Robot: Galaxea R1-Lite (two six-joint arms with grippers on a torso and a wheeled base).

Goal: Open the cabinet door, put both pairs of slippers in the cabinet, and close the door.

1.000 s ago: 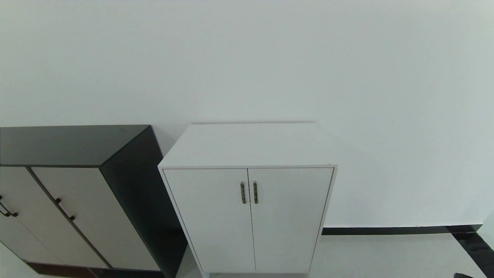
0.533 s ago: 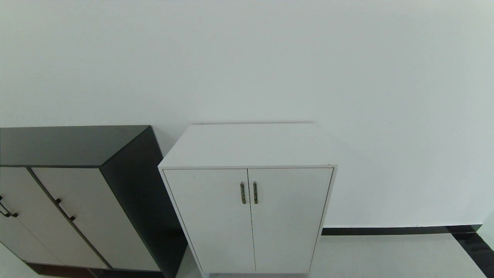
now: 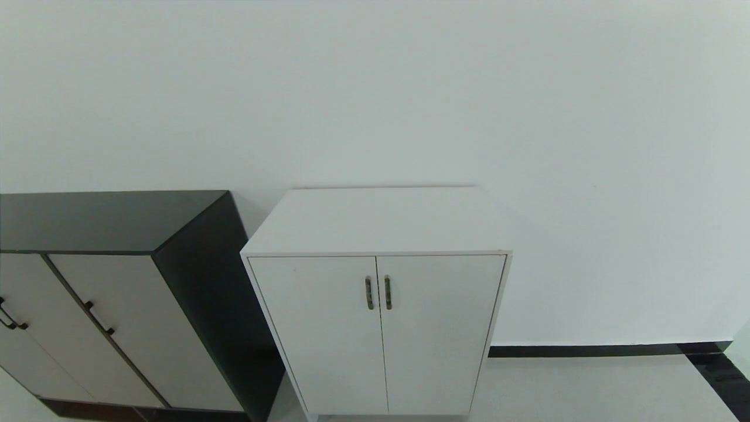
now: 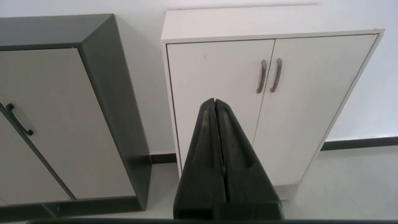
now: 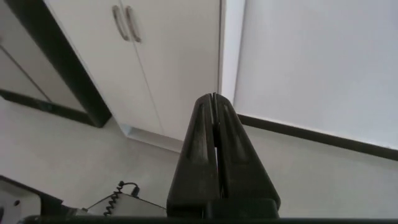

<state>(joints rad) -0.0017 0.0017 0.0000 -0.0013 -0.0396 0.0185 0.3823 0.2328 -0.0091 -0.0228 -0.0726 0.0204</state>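
The white cabinet [image 3: 375, 334] stands shut against the far wall, just right of the dark cabinet [image 3: 117, 293]. The left gripper [image 4: 215, 106] and right gripper [image 5: 214, 102] hover short of it, jaws pressed together, holding nothing. Its two handles [image 3: 368, 292] sit side by side, so a careless reach may hook both.

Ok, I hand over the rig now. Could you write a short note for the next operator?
Left gripper: shut, empty, facing the white cabinet.
Right gripper: shut, empty, over the floor by the cabinet's right side.
Both doors shut, handles free.
Done: cannot tell, the inside is hidden.
Left, if the slippers are not inside: open a door, put both pairs in, close it.
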